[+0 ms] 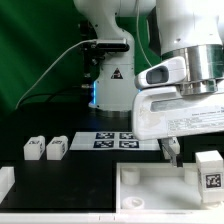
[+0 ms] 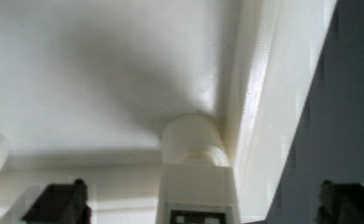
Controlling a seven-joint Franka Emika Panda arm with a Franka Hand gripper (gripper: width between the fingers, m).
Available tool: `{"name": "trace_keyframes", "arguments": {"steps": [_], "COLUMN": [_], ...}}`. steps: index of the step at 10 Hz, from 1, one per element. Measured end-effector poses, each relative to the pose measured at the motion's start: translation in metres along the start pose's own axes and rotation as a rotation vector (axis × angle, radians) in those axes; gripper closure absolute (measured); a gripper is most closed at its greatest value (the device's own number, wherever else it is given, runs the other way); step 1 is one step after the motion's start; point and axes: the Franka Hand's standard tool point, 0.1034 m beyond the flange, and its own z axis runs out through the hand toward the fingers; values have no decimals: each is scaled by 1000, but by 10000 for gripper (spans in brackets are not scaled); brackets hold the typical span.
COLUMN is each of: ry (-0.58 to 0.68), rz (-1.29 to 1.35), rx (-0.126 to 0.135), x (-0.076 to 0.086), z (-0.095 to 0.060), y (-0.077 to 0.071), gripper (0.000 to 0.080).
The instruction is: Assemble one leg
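In the wrist view a white leg (image 2: 195,158) with a black-and-white tag at its near end stands between my fingers, close against the raised rim of the white tabletop (image 2: 90,90). My gripper (image 2: 200,203) is open, and the dark fingertips (image 2: 58,203) stand well clear of the leg on both sides. In the exterior view my gripper (image 1: 170,151) hangs low over the far edge of the tabletop (image 1: 150,190) and leaves that leg in view. Two more legs (image 1: 33,149) (image 1: 56,148) lie at the exterior view's left. The leg (image 1: 210,172) between my fingers stands at the right.
The marker board (image 1: 118,140) lies behind the tabletop, in front of the robot base (image 1: 110,85). A white block (image 1: 5,182) sits at the lower edge on the exterior view's left. A green curtain hangs behind.
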Motion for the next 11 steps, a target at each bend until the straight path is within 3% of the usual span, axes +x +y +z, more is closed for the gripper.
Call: {"name": "trace_keyframes", "arguments": {"steps": [7, 8, 9, 10, 11], "ry": [0, -137, -188, -179, -196], "rz": [0, 2, 12, 18, 19], "rx": [0, 11, 18, 26, 31], "x": [0, -28, -27, -7, 0], "z": [0, 11, 8, -6, -14], "y": [0, -2, -2, -4, -5], "gripper": [150, 150, 150, 150, 150]}}
